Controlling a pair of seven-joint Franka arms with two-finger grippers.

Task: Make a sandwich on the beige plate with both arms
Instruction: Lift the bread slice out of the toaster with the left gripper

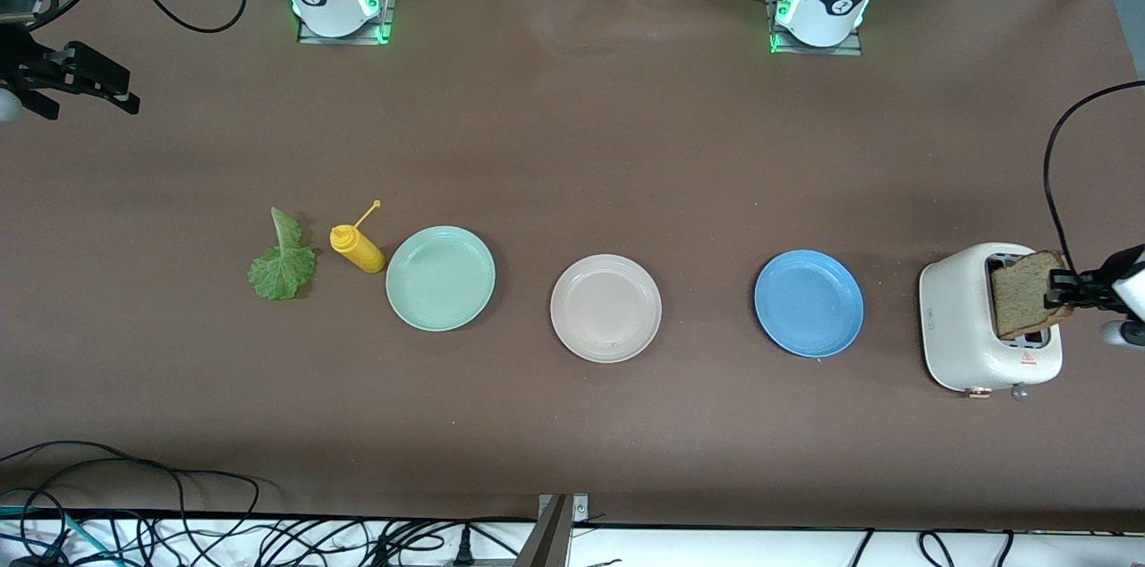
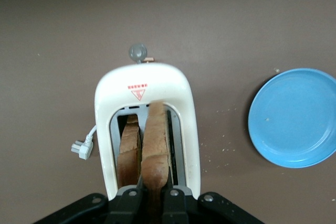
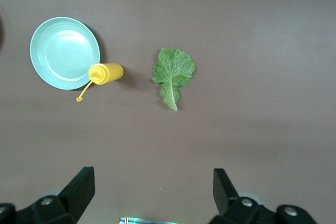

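Left gripper (image 1: 1060, 290): clamped on one bread slice (image 1: 1024, 291), raised partly out of the white toaster (image 1: 962, 325); second slice (image 2: 128, 153) sits in the neighbouring slot. Right gripper (image 3: 152, 192): fingers apart, waiting above the lettuce leaf (image 1: 283, 261). Beige plate (image 1: 606, 308): on the desk (image 1: 572, 147) between mint-green plate (image 1: 440, 277) and blue plate (image 1: 809, 302).

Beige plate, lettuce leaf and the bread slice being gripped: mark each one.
beige plate (image 1: 572, 336), front view, on its bare rim.
lettuce leaf (image 3: 175, 69), right wrist view, on the ruffled blade.
bread slice (image 2: 156, 145), left wrist view, on its top crust.
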